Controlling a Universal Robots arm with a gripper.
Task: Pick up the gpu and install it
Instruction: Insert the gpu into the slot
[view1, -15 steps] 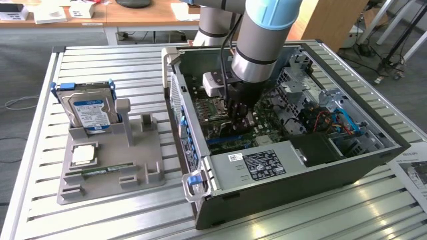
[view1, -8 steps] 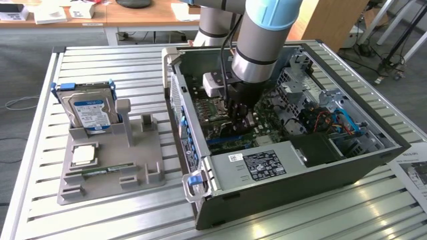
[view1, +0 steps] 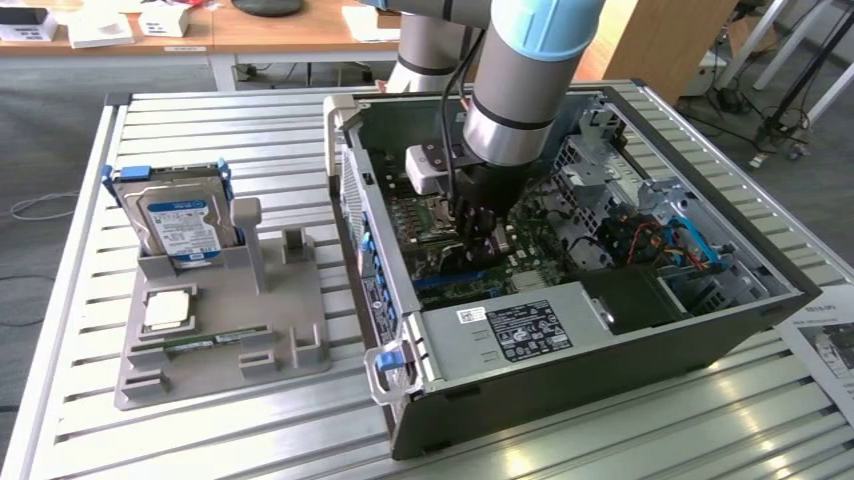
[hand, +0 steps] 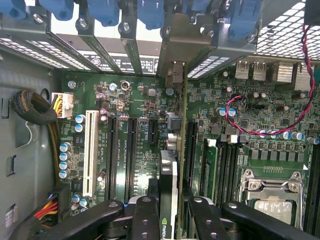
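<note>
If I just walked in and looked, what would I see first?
The big grey robot arm pokes down into the open computer case in the middle of the exterior view. Its tool grips a thin graphics card on edge, above the green circuit board. On the exterior view's left, a hard drive stands in a grey holder.

The grey arm (view1: 527, 70) reaches steeply down from above, its wrist close to vertical. The black end effector (view1: 478, 225) points downward, its fingers (hand: 145, 215) partly closed and clamped on both faces of the gpu (hand: 168, 175), which is held edge-on.
</note>
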